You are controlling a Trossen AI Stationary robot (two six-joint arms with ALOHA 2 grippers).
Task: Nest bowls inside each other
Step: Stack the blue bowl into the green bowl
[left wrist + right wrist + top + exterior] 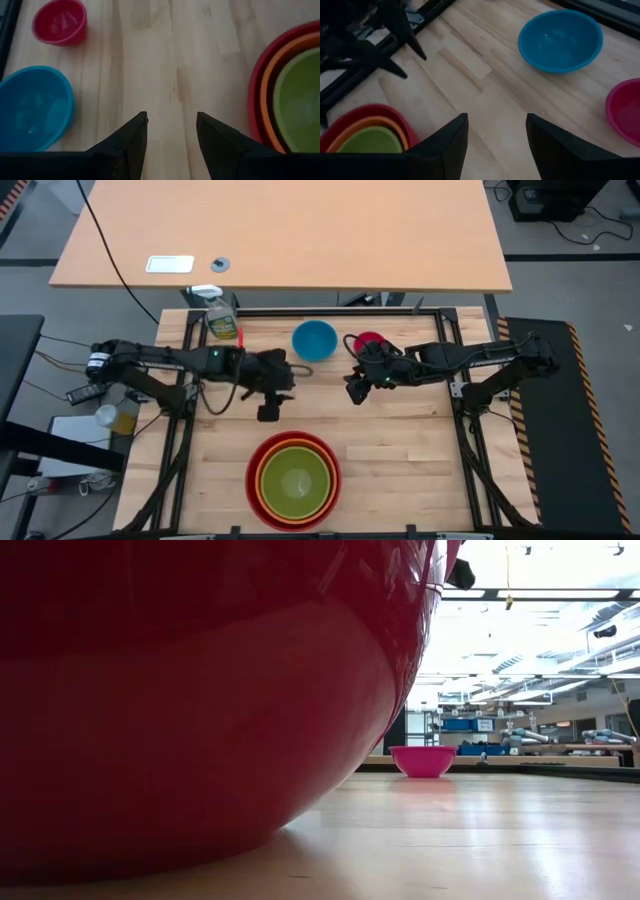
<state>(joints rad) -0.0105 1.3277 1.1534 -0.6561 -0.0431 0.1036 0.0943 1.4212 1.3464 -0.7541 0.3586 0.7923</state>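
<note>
The red bowl (293, 478) stands near the table's front edge with the orange bowl (268, 470) and the lime green bowl (296, 480) nested in it. The blue bowl (314, 340) and the pink bowl (369, 343) rest upright on the far part of the table. My left gripper (270, 412) hangs open above bare wood, left of centre; in its wrist view the fingers (131, 142) have nothing between them. My right gripper (355, 392) hangs open near the pink bowl, over bare wood (495, 135).
A green spray bottle (220, 320) stands at the far left corner of the table. A dark frame rail (330, 311) runs along the far edge. Bare wood lies between the two grippers and the nested stack. In the low view the red bowl (190, 700) fills the foreground.
</note>
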